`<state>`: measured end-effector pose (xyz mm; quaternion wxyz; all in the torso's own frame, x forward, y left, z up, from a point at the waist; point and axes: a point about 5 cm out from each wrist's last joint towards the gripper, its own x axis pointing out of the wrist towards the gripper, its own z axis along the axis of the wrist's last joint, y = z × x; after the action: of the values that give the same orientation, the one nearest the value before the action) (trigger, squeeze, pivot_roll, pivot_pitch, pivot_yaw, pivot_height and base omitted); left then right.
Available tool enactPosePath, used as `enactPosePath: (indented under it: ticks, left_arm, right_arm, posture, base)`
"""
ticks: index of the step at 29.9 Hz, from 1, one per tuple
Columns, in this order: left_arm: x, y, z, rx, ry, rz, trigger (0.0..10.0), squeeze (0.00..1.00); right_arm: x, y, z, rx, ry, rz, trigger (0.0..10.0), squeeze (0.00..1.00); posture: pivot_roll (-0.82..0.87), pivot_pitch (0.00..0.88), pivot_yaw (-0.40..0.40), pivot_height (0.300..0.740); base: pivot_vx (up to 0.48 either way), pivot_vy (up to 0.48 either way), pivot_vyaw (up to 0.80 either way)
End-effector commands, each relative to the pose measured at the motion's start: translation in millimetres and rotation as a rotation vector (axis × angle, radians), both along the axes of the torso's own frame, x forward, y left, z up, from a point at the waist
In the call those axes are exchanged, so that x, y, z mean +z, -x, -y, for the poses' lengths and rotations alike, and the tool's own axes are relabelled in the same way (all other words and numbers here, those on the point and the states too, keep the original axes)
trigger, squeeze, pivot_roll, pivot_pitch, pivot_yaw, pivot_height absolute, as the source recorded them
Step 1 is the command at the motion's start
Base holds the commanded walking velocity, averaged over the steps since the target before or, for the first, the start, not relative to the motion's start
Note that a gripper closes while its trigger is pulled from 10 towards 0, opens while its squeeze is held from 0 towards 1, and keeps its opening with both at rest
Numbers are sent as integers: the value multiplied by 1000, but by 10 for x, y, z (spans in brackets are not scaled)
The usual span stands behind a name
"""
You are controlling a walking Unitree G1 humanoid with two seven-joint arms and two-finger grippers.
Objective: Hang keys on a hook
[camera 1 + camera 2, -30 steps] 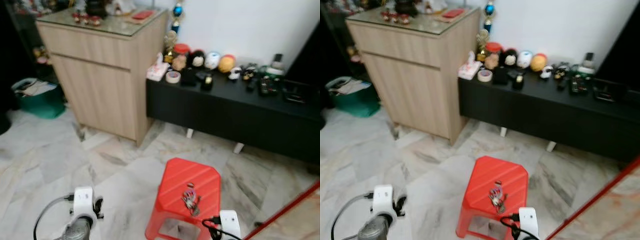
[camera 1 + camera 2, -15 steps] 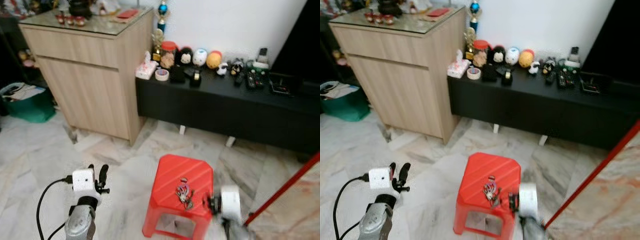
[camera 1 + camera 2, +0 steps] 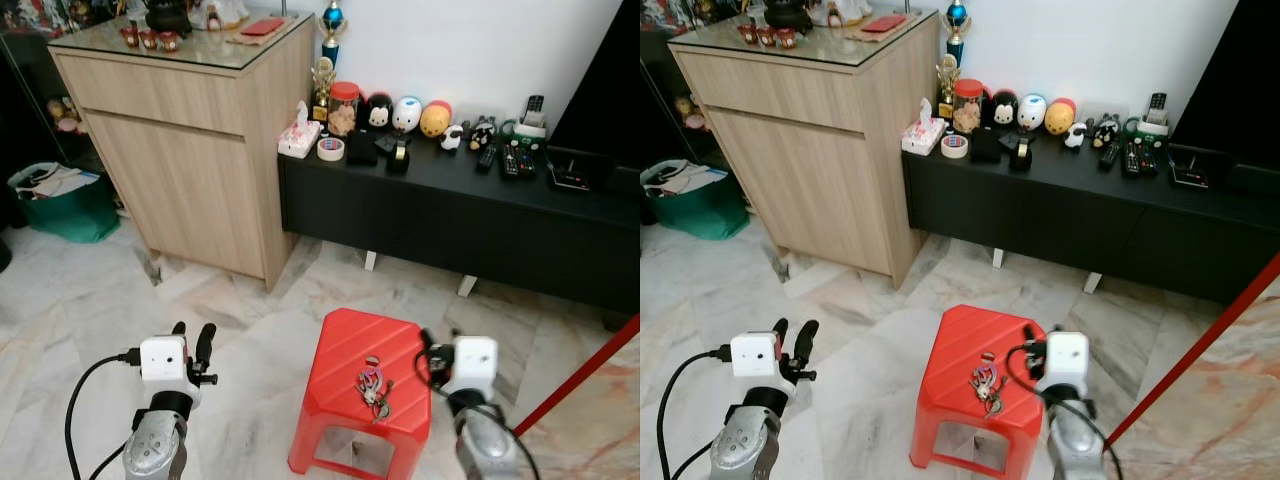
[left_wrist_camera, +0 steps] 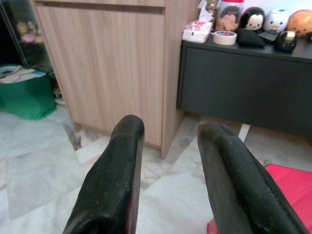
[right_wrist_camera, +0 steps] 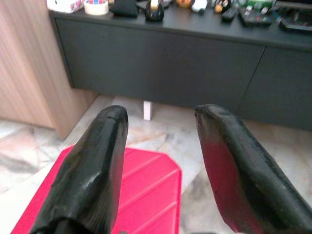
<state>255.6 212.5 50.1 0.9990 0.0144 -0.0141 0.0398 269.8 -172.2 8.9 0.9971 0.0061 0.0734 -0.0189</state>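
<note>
The keys [image 3: 375, 387] lay in a loose bunch on top of the red stool [image 3: 340, 348], in the lower middle of the frame, probably dropped there for easy reach from above. I had the right gripper [image 5: 161, 165] just beside the stool, released and empty, its fingers spread and pointing towards the black cabinet. The left gripper [image 4: 170, 180] in the lower left was also released, over the marble floor [image 3: 90, 300]. I could read no writing on the keys, and I could not make out a hook.

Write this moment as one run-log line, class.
keys: lying on red stool | right gripper: open, beside keys, empty | left gripper: open, idle over floor | hanging: not started
</note>
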Motion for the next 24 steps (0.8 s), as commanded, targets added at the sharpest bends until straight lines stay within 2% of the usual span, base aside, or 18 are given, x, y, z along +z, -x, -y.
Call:
enactPosePath:
  ticks: [1,7,15,24]
  left_arm:
    - [12,-46,-17,7,6,-10,10000,0]
    - [27,-102,-9,2,14,-24,10000,0]
    - [43,-116,-6,6,17,-22,10000,0]
    - [112,-165,81,-45,19,1,10000,0]
  right_arm:
    - [-52,31,-43,2,-18,-29,10000,0]
    - [-30,6,-89,-9,-56,-31,10000,0]
    - [-4,-44,-105,-13,-57,-40,10000,0]
    - [28,-100,-98,-25,-62,-45,10000,0]
  posture:
    - [16,0,-33,727]
    - [16,0,-29,727]
    - [26,0,-35,727]
    - [31,0,-37,727]
  base:
    - [0,0,0]
    - [0,0,0]
    - [0,426,0]
    - [0,0,0]
